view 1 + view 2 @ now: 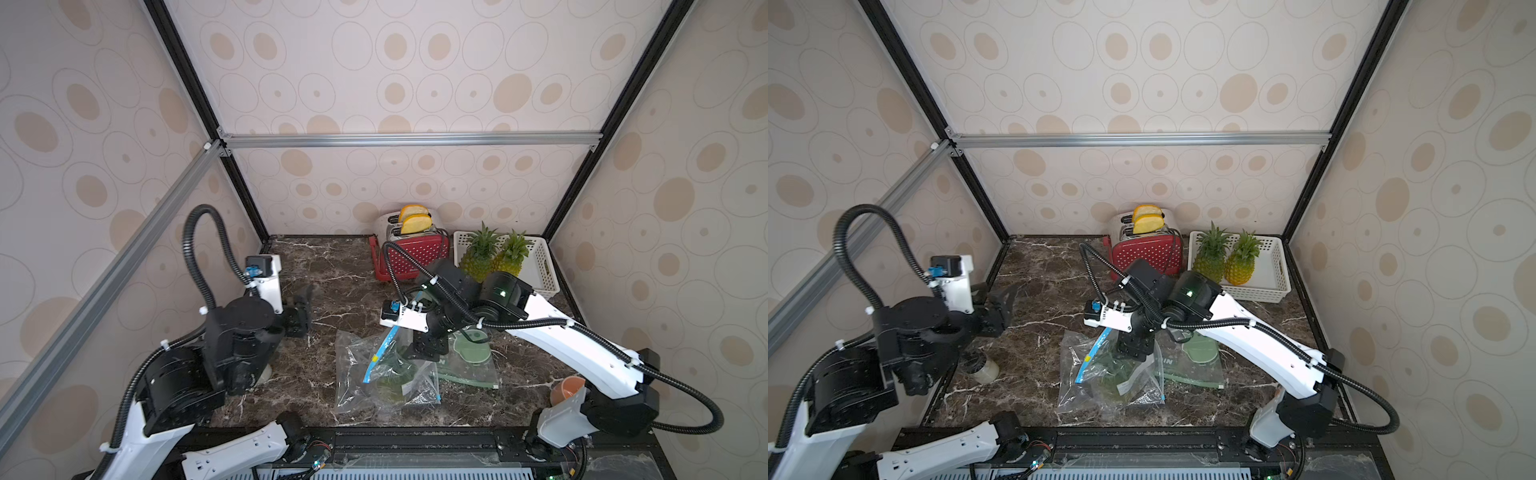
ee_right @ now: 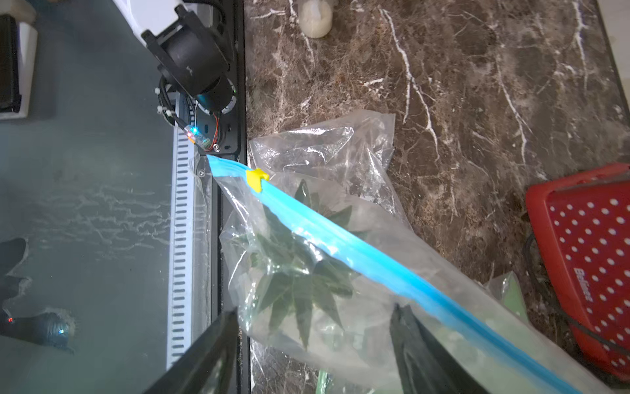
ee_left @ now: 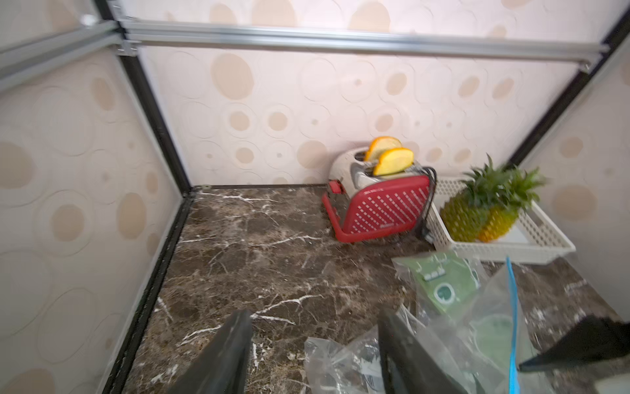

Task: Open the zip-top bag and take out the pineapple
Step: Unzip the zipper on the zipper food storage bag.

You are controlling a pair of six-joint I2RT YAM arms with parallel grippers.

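1. Clear plastic is being shown by the zip-top bag, which is lying crumpled on the counter in front of the toaster.
2. The pineapple is being enclosed by that bag; its green leaves are being seen through the film in the right wrist view.
3. A blue zip strip is being shown with a yellow slider at one end; whether the mouth is parted cannot be told.
4. The right claw is being held wide over the bag in front of the toaster, with film between its fingers but not pinched.
5. The left claw is being held wide and empty, well left of the toaster and high above the counter.
6. Two other pineapples are being carried upright in a white basket just right of the toaster.
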